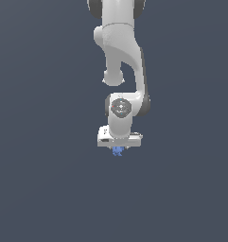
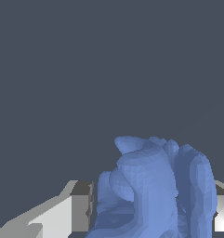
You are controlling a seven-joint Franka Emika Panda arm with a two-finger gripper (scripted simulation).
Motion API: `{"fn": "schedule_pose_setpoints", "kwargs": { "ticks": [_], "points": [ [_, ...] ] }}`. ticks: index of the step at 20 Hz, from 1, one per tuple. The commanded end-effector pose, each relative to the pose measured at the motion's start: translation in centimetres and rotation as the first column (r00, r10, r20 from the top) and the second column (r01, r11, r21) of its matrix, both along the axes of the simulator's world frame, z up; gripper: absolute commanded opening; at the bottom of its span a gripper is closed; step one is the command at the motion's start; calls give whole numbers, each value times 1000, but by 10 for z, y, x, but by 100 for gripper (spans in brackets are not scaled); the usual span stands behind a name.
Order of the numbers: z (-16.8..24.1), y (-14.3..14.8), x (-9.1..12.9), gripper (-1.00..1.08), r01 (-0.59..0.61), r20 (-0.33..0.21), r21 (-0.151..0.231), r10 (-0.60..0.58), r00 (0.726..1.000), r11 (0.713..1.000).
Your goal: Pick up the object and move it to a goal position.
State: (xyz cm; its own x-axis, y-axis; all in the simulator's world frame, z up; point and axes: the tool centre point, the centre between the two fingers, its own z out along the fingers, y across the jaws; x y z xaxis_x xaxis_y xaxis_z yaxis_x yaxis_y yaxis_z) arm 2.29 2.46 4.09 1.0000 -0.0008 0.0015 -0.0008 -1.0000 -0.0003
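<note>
Object (image 2: pixel 155 186), your small blue lump, sits right between the claw's (image 1: pixel 118 151) 2 fingers (image 2: pixel 76 211), pressed from both sides; you see it poking out just beneath the white hand, gripped.

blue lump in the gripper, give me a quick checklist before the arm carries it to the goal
1. Blue object sits between the fingers: ok.
2. Both fingers touch it: cannot tell; contact faces are hidden in the wrist view.
3. Gripper is over the object in the exterior view: ok.
4. Object lifted off the surface: cannot tell; no shadow or edge shows.
5. Goal position visible: not ok; no marker in either view.
6. Nothing near the arm: ok in both views.
</note>
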Motion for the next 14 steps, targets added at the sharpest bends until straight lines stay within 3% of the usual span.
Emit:
{"fn": "schedule_pose_setpoints", "kwargs": {
  "ticks": [1, 7, 14],
  "points": [
    [-1, 0, 0, -100, 0, -1, 0, 0, 1000, 1000],
    [3, -6, 3, -100, 0, 0, 0, 0, 1000, 1000],
    [24, -37, 20, -100, 0, 0, 0, 0, 1000, 1000]
  ]
}}
